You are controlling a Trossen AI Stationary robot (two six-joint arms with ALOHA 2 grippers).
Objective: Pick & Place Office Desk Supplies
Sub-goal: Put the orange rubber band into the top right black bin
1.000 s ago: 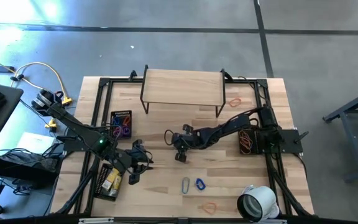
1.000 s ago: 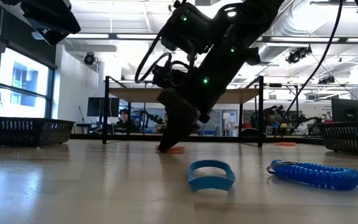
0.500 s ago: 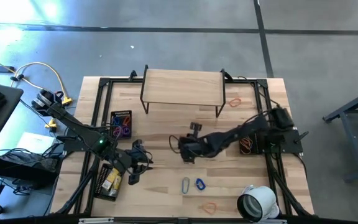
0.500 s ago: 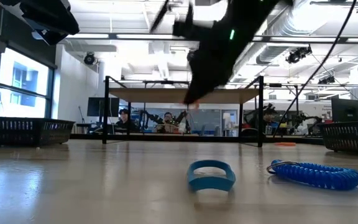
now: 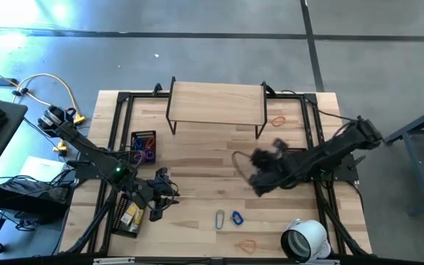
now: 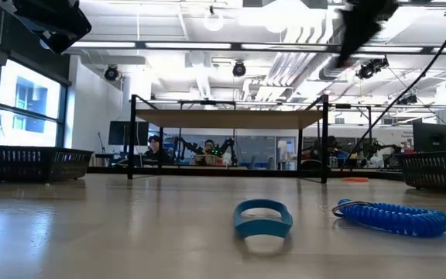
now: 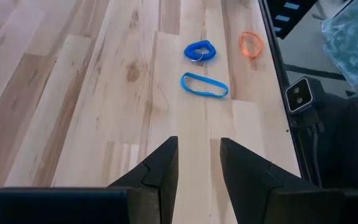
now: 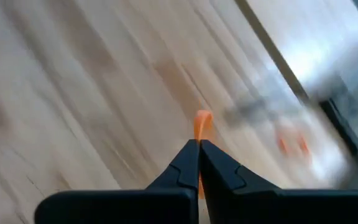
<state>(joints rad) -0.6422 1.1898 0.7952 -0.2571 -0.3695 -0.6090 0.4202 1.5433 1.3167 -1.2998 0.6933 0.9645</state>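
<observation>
My right gripper (image 8: 199, 144) is shut on a thin orange band (image 8: 202, 121) and hangs blurred over the table's middle right (image 5: 260, 175). My left gripper (image 7: 199, 162) waits open over bare wood at the left (image 5: 160, 200). On the table near its front edge lie a flat blue band (image 7: 204, 85), a blue coil (image 7: 199, 51) and another orange band (image 7: 251, 43). A third orange band (image 5: 277, 120) lies at the far right. My right gripper pinches the orange band between its two fingertips. A short piece of the band (image 8: 202, 118) sticks out past the tips. The fingers slant downward, and the band is lifted clear of the table.
A wooden shelf on black legs (image 5: 216, 103) stands at the back. Black mesh baskets sit at the left (image 5: 143, 146), the near left (image 5: 129, 213) and the right (image 5: 294, 171). A large white tape roll (image 5: 304, 239) stands at the near right corner.
My right gripper has risen from the table's middle, where it was down on the orange band. It has swung toward the right edge, turning as it went. The band has come up off the wood with it.
</observation>
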